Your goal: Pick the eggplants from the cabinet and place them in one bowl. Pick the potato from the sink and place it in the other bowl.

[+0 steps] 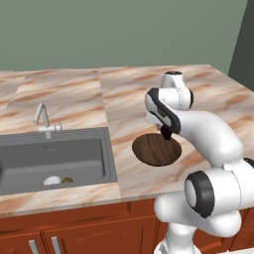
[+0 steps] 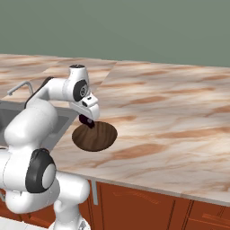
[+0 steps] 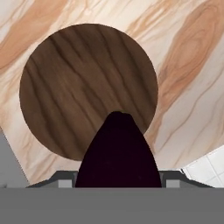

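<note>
The wide dark brown wooden bowl (image 1: 149, 151) (image 2: 101, 137) (image 3: 78, 83) sits on the marble counter right of the sink. My gripper (image 1: 166, 132) (image 2: 86, 119) hangs just above the bowl's far edge, shut on a dark purple-black eggplant (image 1: 167, 135) (image 2: 88, 122) (image 3: 118, 153). In the hand view the eggplant sits between the fingertips and points toward the empty bowl. The potato (image 1: 67, 180), a small olive-brown lump, lies at the front of the sink (image 1: 59, 154). The other bowl is out of view.
A small white round object (image 1: 51, 180) lies beside the potato in the basin. A slim silver faucet (image 1: 43, 118) (image 2: 20, 87) stands behind the sink. Marble counter (image 1: 149, 94) (image 2: 170, 117) stretches to the right and back toward the green wall.
</note>
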Robot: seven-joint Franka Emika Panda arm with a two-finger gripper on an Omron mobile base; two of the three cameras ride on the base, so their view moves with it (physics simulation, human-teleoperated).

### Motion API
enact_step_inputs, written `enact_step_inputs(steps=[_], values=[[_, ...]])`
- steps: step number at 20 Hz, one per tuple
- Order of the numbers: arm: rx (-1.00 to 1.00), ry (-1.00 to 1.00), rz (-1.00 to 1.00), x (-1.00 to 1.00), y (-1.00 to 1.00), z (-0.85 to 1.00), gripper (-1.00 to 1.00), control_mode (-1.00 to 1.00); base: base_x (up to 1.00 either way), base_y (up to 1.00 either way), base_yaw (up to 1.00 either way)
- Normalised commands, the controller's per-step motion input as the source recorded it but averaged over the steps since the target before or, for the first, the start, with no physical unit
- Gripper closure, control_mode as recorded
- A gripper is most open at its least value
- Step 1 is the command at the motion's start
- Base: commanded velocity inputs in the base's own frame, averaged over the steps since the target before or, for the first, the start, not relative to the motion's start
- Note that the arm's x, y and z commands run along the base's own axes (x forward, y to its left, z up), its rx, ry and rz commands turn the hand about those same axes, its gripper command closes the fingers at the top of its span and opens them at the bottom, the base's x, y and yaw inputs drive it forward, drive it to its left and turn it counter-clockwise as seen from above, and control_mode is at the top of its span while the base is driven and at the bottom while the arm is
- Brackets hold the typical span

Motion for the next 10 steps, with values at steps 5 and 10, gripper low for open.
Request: enact_step_inputs(steps=[5, 10], values=[[0.0, 0.0, 0.0, 0.19, 0.0, -0.09, 1.0, -1.0, 0.0, 0.0, 0.0], [0.0, -0.02, -0.01, 0.1, 0.0, -0.14, 1.0, -1.0, 0.0, 0.0, 0.0]])
